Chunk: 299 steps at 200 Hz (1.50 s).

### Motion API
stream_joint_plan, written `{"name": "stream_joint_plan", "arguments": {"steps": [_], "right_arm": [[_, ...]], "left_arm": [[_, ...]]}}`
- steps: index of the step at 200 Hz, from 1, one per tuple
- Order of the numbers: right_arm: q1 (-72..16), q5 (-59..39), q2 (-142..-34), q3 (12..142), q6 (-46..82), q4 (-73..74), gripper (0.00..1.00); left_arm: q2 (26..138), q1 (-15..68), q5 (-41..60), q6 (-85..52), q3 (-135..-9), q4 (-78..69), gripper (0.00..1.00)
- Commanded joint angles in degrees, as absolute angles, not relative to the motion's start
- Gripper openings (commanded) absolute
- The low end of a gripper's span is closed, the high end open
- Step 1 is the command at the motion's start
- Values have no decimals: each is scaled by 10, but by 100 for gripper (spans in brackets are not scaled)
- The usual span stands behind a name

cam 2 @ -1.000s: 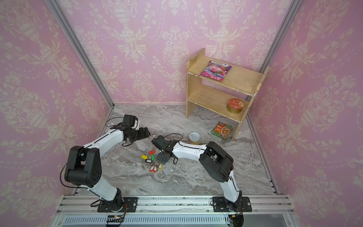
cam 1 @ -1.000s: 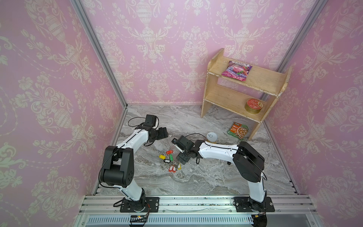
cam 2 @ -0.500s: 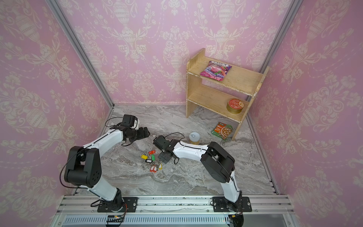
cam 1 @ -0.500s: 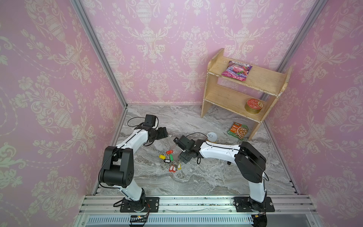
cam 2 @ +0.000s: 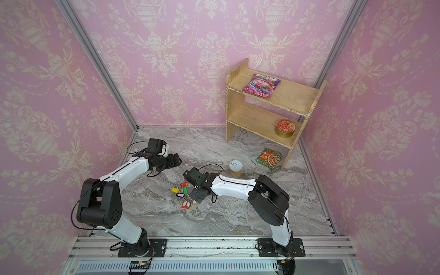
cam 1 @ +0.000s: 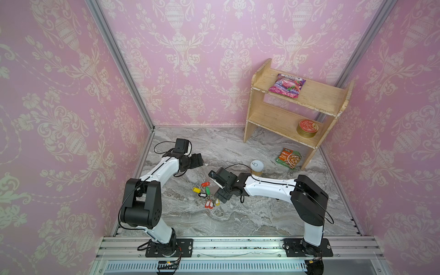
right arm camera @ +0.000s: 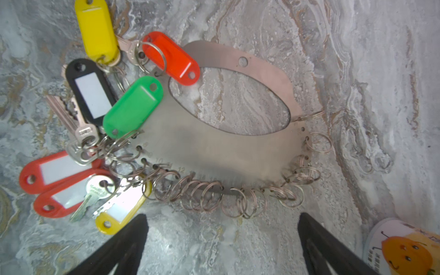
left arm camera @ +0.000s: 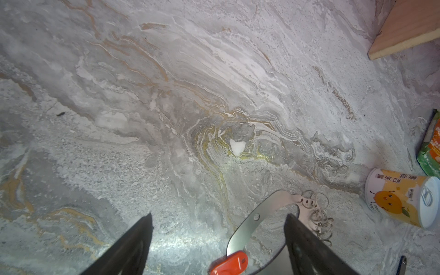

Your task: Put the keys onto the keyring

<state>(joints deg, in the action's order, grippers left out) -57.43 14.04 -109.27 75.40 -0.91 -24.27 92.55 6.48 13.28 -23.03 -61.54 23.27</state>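
The keyring [right arm camera: 214, 152], a flat silvery plate with an oval hole and a row of small rings, lies on the marble floor. Red, green and yellow tags [cam 1: 207, 190] crowd one end of it. A black-tagged key [right arm camera: 88, 92] lies among them; whether its ring sits on the plate I cannot tell. My right gripper [right arm camera: 222, 215] hovers open just above the plate's ringed edge, nothing between its fingers, and in both top views it [cam 1: 219, 198] covers part of the plate. My left gripper [left arm camera: 218, 215] is open and empty, farther back on the left [cam 1: 199, 160], with the plate [left arm camera: 259, 219] ahead of it.
A white-lidded can [cam 1: 256, 165] stands just behind the right forearm. A green food packet [cam 1: 288, 158] lies by the foot of a wooden shelf [cam 1: 269, 116] at the back right, which holds a pink packet [cam 1: 287, 88] and a red tin [cam 1: 307, 128]. Walls close in on both sides.
The right gripper has shifted slightly toward the near edge over the keyring. The left arm has hardly moved. Both grippers stay open.
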Motion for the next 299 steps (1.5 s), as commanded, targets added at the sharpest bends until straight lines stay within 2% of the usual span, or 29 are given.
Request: {"name": "stream_joint_plan", "arguments": {"steps": [1,206,299], "right_arm": [[-578,141,-1092,747,-21,-239,100],[-592,195,-1142,760,-16,-207,100],[-585,268,-1127,759,-6,-214,100]], "left_arm": [[910,61,146,-230,-607,230,89],[902,56,147,-231,-603,224,89],[895,54,145,-232,-601,221,89]]}}
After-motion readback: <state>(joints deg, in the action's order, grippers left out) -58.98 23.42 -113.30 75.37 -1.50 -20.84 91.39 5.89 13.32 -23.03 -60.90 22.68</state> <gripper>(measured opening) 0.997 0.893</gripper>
